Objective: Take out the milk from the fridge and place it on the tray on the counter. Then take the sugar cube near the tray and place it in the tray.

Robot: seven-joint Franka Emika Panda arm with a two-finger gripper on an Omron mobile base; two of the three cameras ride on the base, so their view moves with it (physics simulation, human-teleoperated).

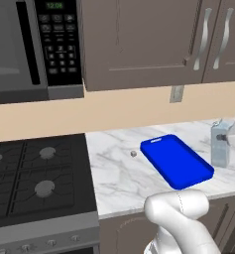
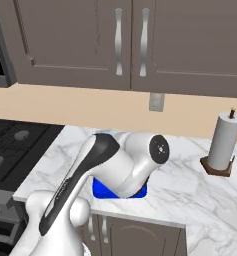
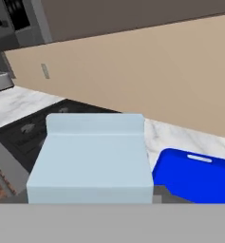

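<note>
The milk (image 1: 220, 145) is out at the right edge of the left base view, upright, w/ the white gripper (image 1: 231, 139) coming in from the right and clamped on its upper part. From here the carton's base looks level w/ the desk (image 1: 119, 173), but I can't tell if it's touching or just above it. In the hand view the carton (image 3: 91, 159) sits right up against the camera, its flat ridge on top, so the gripper is pinching the milk, jaws held apart by the carton's width.

The tray (image 1: 176, 160) lies flat on the desk, angled, long side running from back-left to front-right. Milk is just beside its right end, not over it. In the hand view the tray's (image 3: 195, 176) rounded corner shows to the right of the carton. In the right base view a bit of blue (image 2: 104, 190) shows under the arm's elbow.

The sugar cube (image 1: 134, 154) sits on the marble just left of the tray's back corner, near but not touching.

Stovetop (image 1: 37, 179) is left of the desk, microwave (image 1: 34, 47) above it. Paper towel roll (image 2: 223, 141) stands on the desk well to the right, upright on its holder.
</note>
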